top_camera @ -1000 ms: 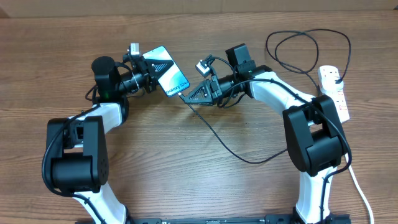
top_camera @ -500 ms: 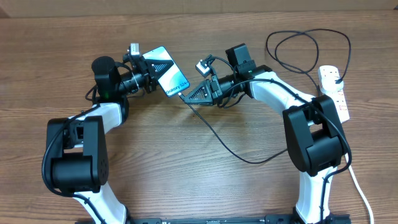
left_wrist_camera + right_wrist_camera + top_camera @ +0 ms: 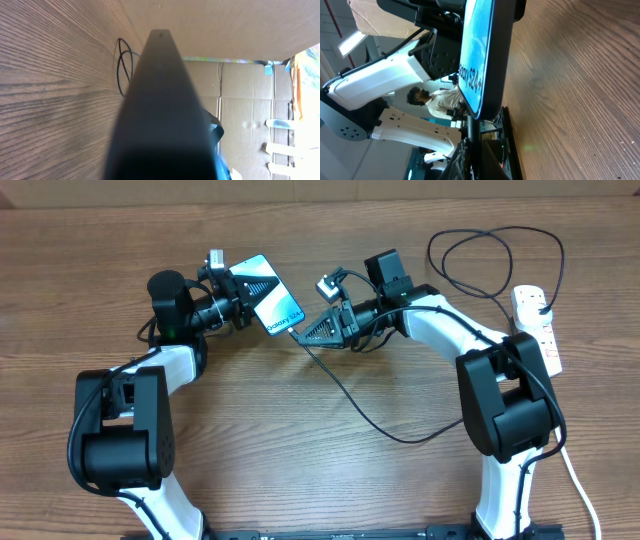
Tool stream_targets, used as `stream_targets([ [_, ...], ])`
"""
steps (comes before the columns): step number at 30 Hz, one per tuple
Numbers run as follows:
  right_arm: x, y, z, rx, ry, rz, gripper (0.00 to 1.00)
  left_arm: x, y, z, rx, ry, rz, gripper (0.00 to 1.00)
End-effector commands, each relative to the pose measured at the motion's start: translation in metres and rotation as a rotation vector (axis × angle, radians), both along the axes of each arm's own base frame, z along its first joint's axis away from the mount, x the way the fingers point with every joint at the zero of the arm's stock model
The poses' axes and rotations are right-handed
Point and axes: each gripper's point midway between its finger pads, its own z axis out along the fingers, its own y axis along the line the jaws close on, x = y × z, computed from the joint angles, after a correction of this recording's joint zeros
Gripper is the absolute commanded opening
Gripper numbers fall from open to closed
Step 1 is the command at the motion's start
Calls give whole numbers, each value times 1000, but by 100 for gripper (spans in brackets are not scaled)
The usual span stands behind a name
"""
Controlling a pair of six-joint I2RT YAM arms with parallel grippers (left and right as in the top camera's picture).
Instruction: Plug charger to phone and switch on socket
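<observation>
My left gripper (image 3: 247,297) is shut on the phone (image 3: 272,302), holding it tilted above the table, its light blue screen facing up. In the left wrist view the phone's dark edge (image 3: 162,115) fills the middle and hides the jaws. My right gripper (image 3: 305,333) is shut on the charger's connector end (image 3: 471,131), pressed against the phone's lower edge (image 3: 479,112). Whether the tip is seated in the port I cannot tell. The thin black charger cable (image 3: 390,430) trails across the table and loops to its plug in the socket (image 3: 537,320) at the right edge.
The cable makes a large loop (image 3: 495,255) at the back right near the white power strip. The strip's thick white cord (image 3: 578,480) runs down along the right arm base. Cardboard (image 3: 240,90) stands beyond the table's far edge.
</observation>
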Motion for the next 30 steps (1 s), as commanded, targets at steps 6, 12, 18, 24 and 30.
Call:
stream_targets([
  [6,6,-2,11,29,-16,3,4,5,-1,9,12,-52,-5,4],
  [12,6,-2,11,29,-16,3,4,5,-1,9,12,-52,-4,5],
  [18,6,-2,11,30,-20,3,4,5,-4,8,13,-52,-5,4],
  [24,6,-1,10,29,-23,2,4,5,-5,8,13,-52,-7,5],
  [30,7,-1,10,25,-25,-1,4,4,-9,8,13,-52,-15,4],
])
